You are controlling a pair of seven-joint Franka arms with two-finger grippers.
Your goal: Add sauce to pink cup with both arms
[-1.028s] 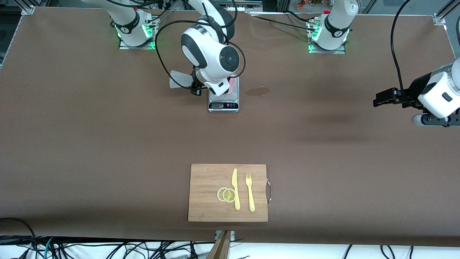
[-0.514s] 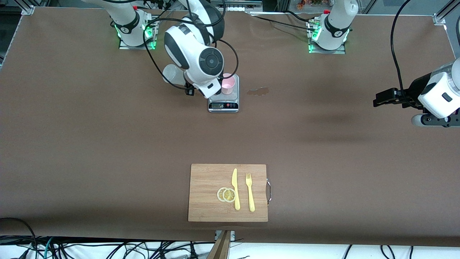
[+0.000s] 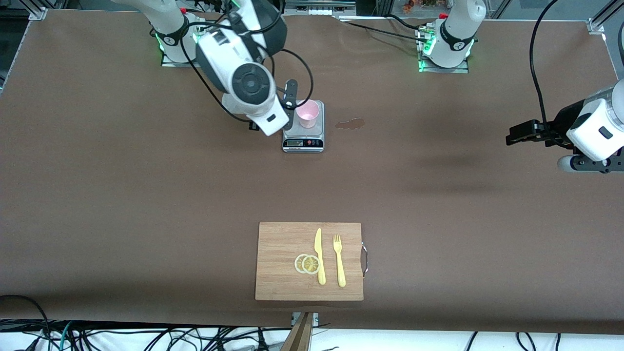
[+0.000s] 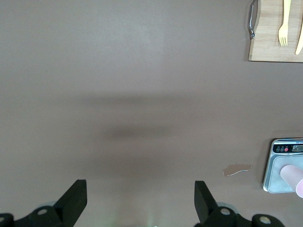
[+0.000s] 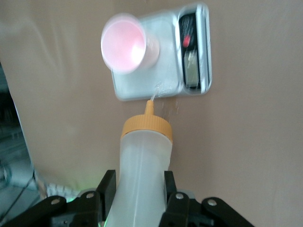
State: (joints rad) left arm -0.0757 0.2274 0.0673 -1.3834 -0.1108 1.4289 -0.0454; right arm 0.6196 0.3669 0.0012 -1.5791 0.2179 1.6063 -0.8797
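Observation:
The pink cup (image 3: 308, 113) (image 5: 124, 42) (image 4: 294, 174) stands upright on the grey scale (image 3: 303, 132) (image 5: 189, 56). My right gripper (image 3: 287, 99) (image 5: 137, 189) hangs beside the scale toward the right arm's end of the table, shut on the sauce bottle (image 5: 144, 161). The bottle's orange nozzle cap (image 5: 147, 126) points at the scale's edge, short of the cup. In the front view the arm's wrist hides all but the base of the bottle. My left gripper (image 3: 519, 134) (image 4: 140, 198) waits open and empty over bare table at the left arm's end.
A small brown sauce spill (image 3: 350, 124) (image 4: 236, 169) lies on the table beside the scale. A wooden cutting board (image 3: 278, 282) with a yellow knife, a fork and lemon slices sits near the front edge.
My right arm has swung back from over the cup toward its own base, carrying the bottle with it. The cup now shows fully. The left arm has not moved.

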